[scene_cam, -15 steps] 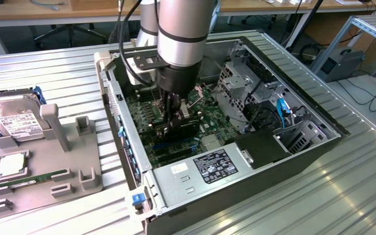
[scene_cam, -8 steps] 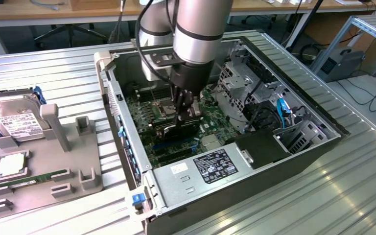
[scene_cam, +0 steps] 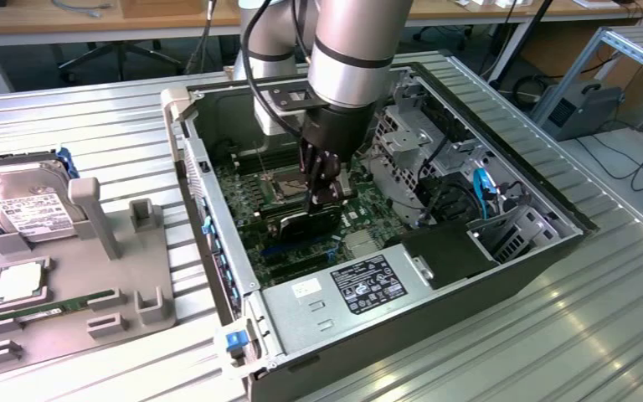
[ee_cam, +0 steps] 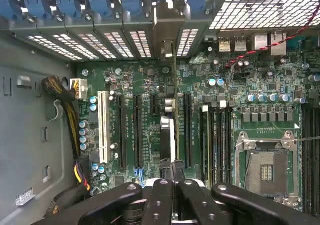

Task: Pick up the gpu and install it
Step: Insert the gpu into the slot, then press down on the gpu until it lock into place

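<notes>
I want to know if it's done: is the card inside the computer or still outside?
Inside: the gpu stands on edge over the motherboard, gripped by the gripper.

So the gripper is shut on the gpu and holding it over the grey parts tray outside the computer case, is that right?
Not quite. The gripper is shut on the gpu, but it holds it inside the open computer case, above the motherboard, not over the grey parts tray. The exterior view shows this.
</notes>
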